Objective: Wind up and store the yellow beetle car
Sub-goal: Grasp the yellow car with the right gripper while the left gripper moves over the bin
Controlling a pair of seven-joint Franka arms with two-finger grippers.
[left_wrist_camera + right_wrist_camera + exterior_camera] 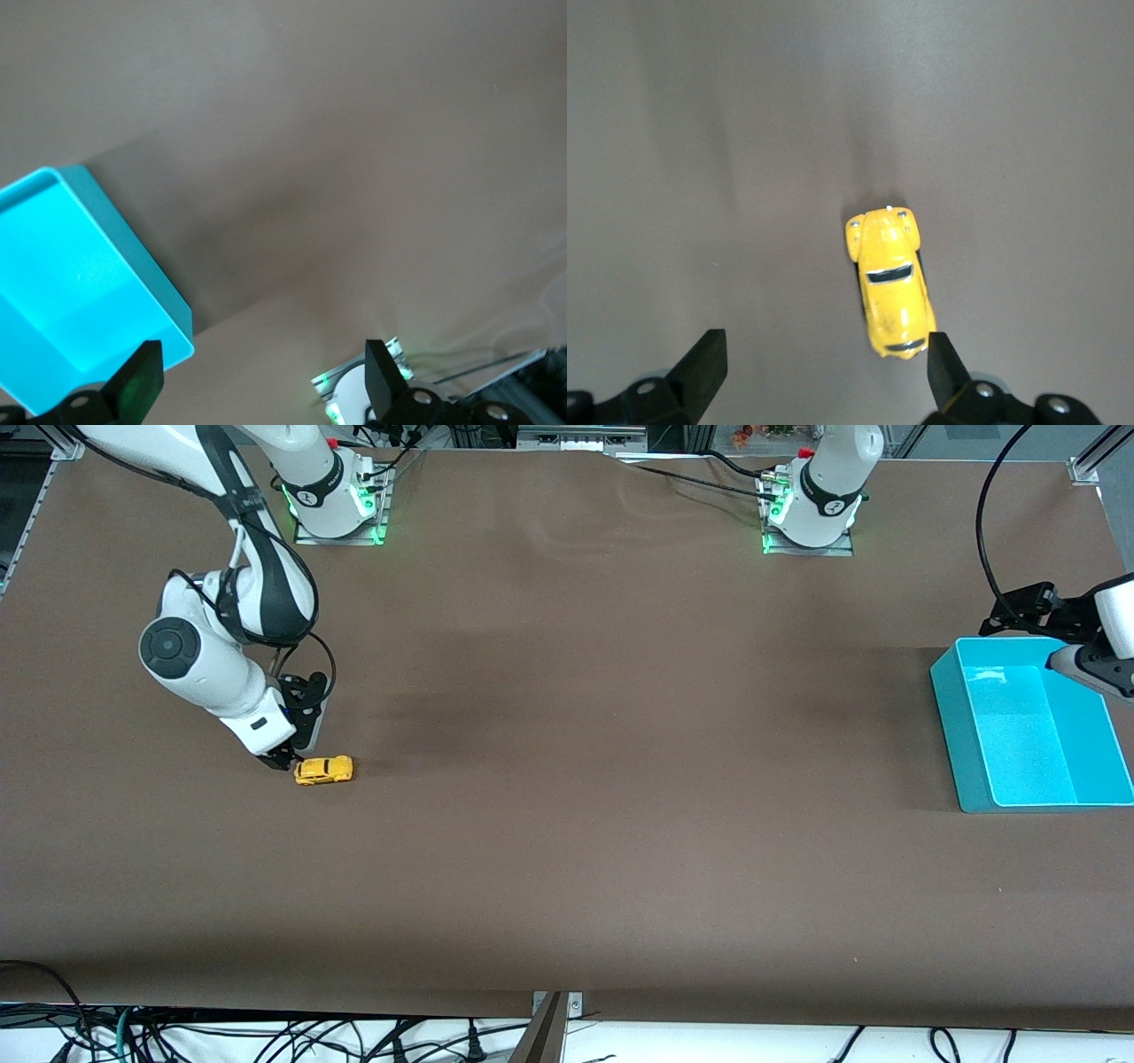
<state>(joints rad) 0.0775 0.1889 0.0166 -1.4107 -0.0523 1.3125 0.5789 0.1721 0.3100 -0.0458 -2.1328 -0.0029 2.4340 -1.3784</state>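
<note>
A brown-covered desk point(567, 779) is carrying two items. The yellow beetle car point(323, 770) is sitting upright on its wheels toward the right arm's end. A turquoise bin point(961, 753) is resting, open side up, at the left arm's end.

The left gripper point(1118, 657) is running off the front view's edge, so only part of it is showing there. In both wrist views the picture's edge is cutting off the fingers point(142, 379), leaving just tips. One finger point(943, 365) of the right gripper point(282, 760) is hiding the rear corner of the car point(889, 280). The bin point(173, 305) under the left gripper is showing only one end.
</note>
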